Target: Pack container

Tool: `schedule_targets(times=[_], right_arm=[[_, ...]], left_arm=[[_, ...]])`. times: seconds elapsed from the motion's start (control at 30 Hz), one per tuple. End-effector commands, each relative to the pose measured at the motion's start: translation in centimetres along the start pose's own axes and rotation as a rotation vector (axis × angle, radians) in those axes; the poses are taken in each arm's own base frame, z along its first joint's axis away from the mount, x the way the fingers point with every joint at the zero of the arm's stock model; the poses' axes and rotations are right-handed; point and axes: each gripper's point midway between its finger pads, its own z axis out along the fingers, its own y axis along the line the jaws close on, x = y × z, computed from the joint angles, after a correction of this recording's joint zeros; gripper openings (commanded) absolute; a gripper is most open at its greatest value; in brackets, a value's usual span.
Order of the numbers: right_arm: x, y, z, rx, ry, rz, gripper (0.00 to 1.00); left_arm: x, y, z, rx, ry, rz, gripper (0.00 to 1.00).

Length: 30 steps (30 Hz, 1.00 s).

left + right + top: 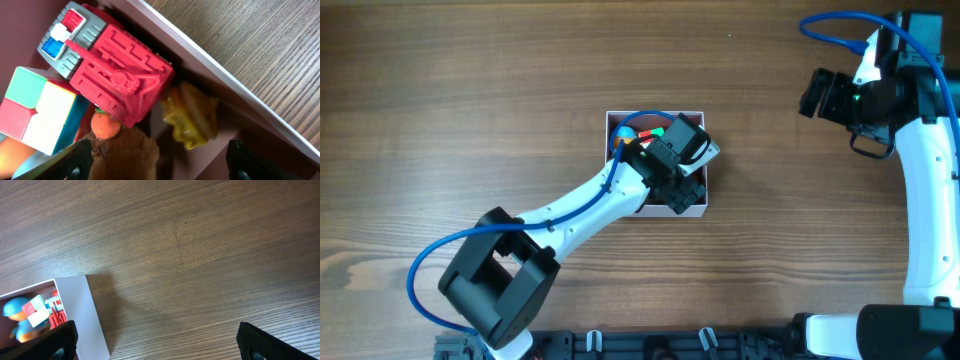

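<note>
The container [698,208] is a small square white box with a pink inside, at the table's middle. My left gripper [682,172] reaches down into it, open; its fingertips [159,162] straddle a brown plush toy [125,152] with a small orange fruit on it, not closed on it. Inside lie a red toy truck [112,70], a colour cube [37,107] and a yellow toy [192,117]. My right gripper [817,95] is open and empty, raised at the far right; its view shows the container's white wall [80,312] with toys inside.
Bare wood-grain table [520,100] surrounds the container on all sides. The left arm's black base [500,275] sits at the front left. The right arm [925,170] stands along the right edge.
</note>
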Motion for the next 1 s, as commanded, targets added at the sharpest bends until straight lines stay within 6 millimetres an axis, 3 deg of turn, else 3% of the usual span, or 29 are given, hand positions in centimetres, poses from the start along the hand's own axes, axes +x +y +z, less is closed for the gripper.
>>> schedule_targets(times=[0.0,0.07,0.13,0.17,0.2,0.33,0.47,0.5,0.6,0.67,0.73,0.87,0.9,0.97], right_arm=[[0.1,-0.1,0.5,0.003,0.014,-0.007,1.0],[0.1,-0.1,0.5,0.002,0.015,-0.017,1.0],[0.1,-0.1,0.5,0.002,0.014,-0.025,1.0],[0.1,0.0,0.5,-0.002,0.013,-0.033,1.0],[0.1,0.2,0.4,-0.011,0.011,-0.046,1.0],[-1.3,3.2,-0.8,-0.063,-0.093,-0.144,1.0],[-6.4,6.2,-2.0,-0.136,-0.324,-0.191,1.0],[-8.2,6.7,-2.7,-0.145,-0.404,-0.204,1.0],[-9.5,7.0,-3.5,-0.133,-0.475,-0.274,1.0],[-8.7,6.1,-3.8,-0.103,-0.448,-0.264,1.0],[-7.9,5.8,-6.1,-0.109,-0.475,-0.26,1.0],[-6.0,5.0,-13.9,-0.137,-0.635,-0.258,1.0],[-4.9,4.6,-15.2,-0.144,-0.668,-0.257,1.0],[-2.7,4.0,-15.7,-0.151,-0.693,-0.259,1.0]], left_arm=[[-2.5,0.6,-3.2,-0.025,-0.094,0.01,0.92],[-4.0,2.4,-6.6,-0.115,-0.167,-0.03,1.0],[-4.1,5.1,-10.1,-0.181,-0.224,-0.129,1.0],[-3.2,7.9,-12.1,-0.216,-0.242,-0.225,1.0],[-2.5,9.7,-12.9,-0.238,-0.245,-0.295,1.0],[3.2,20.3,-16.0,-0.384,-0.257,-0.698,1.0],[7.0,25.8,-17.8,-0.484,-0.271,-0.851,1.0],[7.5,26.5,-18.1,-0.497,-0.274,-0.868,1.0],[9.0,27.9,-18.8,-0.528,-0.27,-0.903,1.0],[10.6,27.5,-18.9,-0.525,-0.217,-0.929,1.0],[11.3,26.7,-20.3,-0.512,-0.222,-0.949,1.0],[10.7,24.2,-25.6,-0.522,-0.366,-0.92,1.0],[10.8,23.2,-26.8,-0.52,-0.413,-0.909,1.0],[11.2,21.5,-28.6,-0.525,-0.499,-0.888,1.0]])
